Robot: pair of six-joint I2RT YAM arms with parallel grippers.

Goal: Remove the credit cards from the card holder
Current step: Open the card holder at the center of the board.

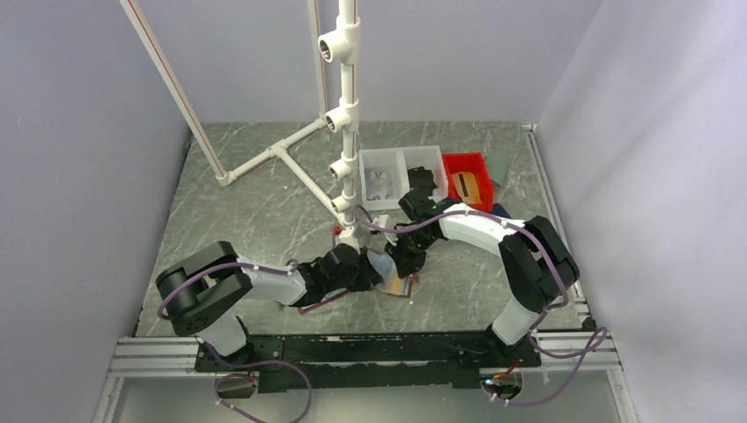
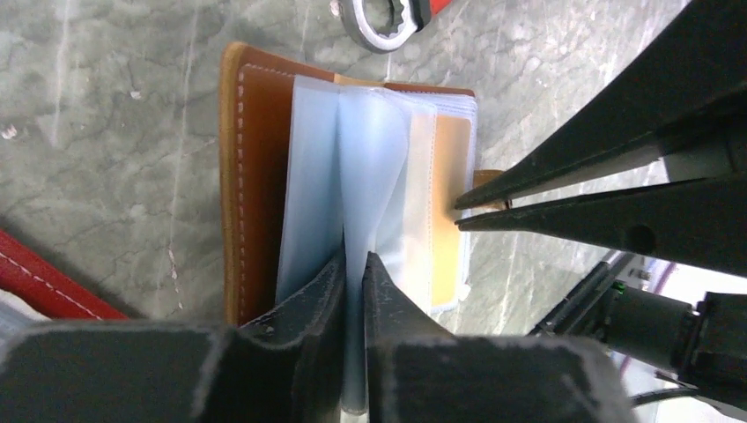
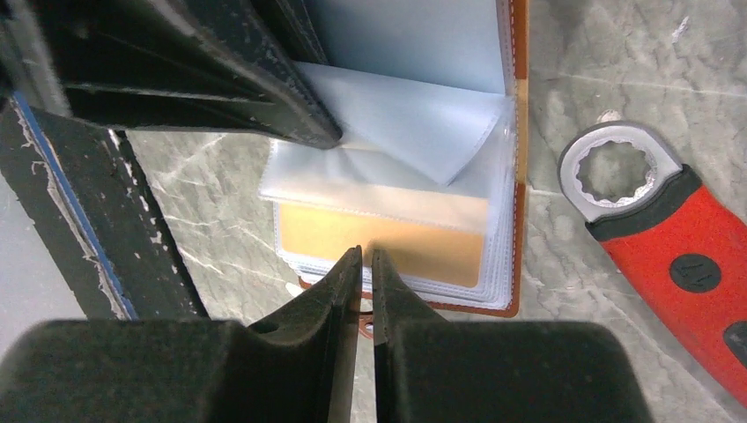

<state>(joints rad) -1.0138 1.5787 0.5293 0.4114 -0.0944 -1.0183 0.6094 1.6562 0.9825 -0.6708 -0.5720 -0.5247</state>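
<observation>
The brown leather card holder lies open on the table, its clear sleeves fanned out; it also shows from above. My left gripper is shut on one clear sleeve and holds it upright. An orange card sits in the top sleeve of the flat stack. My right gripper is shut, its tips at that sleeve's outer edge. I cannot tell whether they pinch anything. In the left wrist view the right gripper meets the stack from the right. In the top view, the left gripper and right gripper meet over the holder.
A red-handled ring wrench lies just beside the holder's spine edge. A red-edged flat item lies near the left arm. White bins and a red bin stand behind. A white pipe frame rises at the back.
</observation>
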